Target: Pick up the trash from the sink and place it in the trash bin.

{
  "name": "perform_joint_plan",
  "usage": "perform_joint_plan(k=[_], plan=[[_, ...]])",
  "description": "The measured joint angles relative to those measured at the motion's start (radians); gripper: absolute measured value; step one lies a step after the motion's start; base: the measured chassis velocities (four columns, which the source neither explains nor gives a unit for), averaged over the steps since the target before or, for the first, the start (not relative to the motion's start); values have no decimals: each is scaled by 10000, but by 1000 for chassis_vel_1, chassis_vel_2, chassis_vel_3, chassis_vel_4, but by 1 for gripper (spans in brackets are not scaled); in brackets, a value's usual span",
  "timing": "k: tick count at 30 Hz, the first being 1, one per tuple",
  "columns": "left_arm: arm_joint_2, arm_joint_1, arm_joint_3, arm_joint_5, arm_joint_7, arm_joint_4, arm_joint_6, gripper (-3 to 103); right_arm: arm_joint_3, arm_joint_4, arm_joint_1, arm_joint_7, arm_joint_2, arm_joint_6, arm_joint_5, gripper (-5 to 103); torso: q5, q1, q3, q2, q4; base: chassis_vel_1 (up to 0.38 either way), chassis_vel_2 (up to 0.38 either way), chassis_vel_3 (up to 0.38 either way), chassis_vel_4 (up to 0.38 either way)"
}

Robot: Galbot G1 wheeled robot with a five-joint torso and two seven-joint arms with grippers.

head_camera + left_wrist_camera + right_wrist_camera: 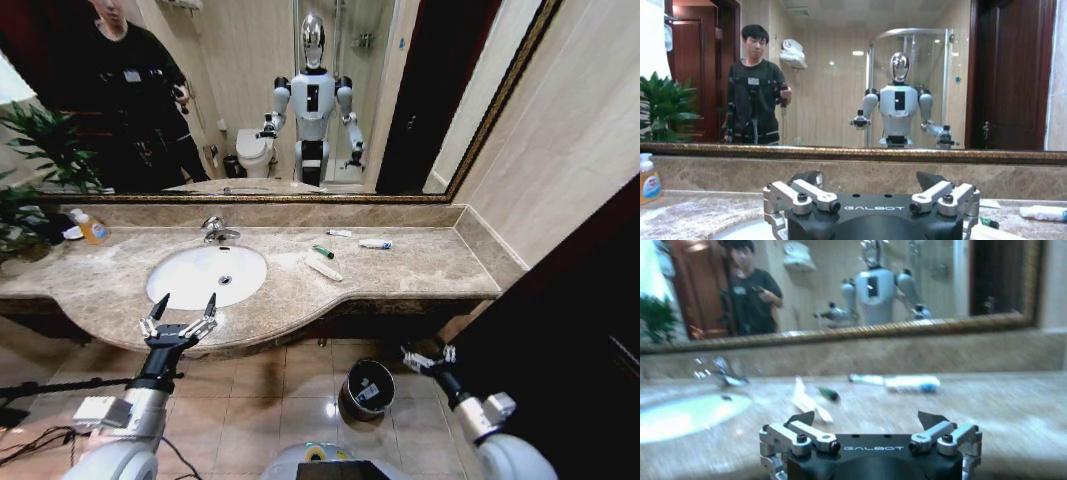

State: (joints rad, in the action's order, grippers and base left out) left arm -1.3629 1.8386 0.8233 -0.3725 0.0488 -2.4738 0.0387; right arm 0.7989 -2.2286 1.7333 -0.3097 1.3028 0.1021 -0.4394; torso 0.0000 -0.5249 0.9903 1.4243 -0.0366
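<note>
The left gripper (184, 306) hovers with its fingers spread wide apart, holding nothing, just at the near edge of the marble counter (420, 262), in front of the white sink (185, 270). Its arm reaches forward from the lower left. The right gripper (428, 358) hovers a little above counter height, to the right of the black trash bin (366, 388); its fingers are also apart and empty. The trash lies on the counter right of the basin: a flat white packet (323, 269), a green piece (323, 252), a white tube with a blue cap (375, 243) and a smaller white item (339, 233) farther back. A soap bottle (92, 228) stands at far left.
</note>
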Motion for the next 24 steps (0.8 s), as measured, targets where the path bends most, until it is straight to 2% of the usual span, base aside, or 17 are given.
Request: perform_joint_plan(k=[1, 2, 6, 15, 24], plan=[[0, 0, 0, 0, 0, 0, 0, 100, -221, -127, -495, 111, -157, 453, -27, 100, 1, 0, 0, 0, -2, 0, 0, 0, 0], [0, 0, 0, 0, 0, 0, 0, 100, -221, -127, -495, 111, -157, 453, -27, 100, 1, 0, 0, 0, -2, 0, 0, 0, 0], [0, 0, 0, 0, 1, 0, 0, 100, -906, -58, -1914, 173, -825, 1360, -75, 100, 0, -4, 2, -1, -4, 0, 0, 0, 0], [0, 0, 1, 0, 0, 0, 0, 100, -2109, 1132, -3960, 445, -1988, 2024, -739, 100, 2, -3, 2, -1, -2, 0, 0, 0, 0], [0, 0, 1, 0, 0, 0, 0, 100, -3822, 2177, -6064, 986, -2249, 2435, -887, 100, -1, -3, 2, -1, -2, 0, 0, 0, 0]])
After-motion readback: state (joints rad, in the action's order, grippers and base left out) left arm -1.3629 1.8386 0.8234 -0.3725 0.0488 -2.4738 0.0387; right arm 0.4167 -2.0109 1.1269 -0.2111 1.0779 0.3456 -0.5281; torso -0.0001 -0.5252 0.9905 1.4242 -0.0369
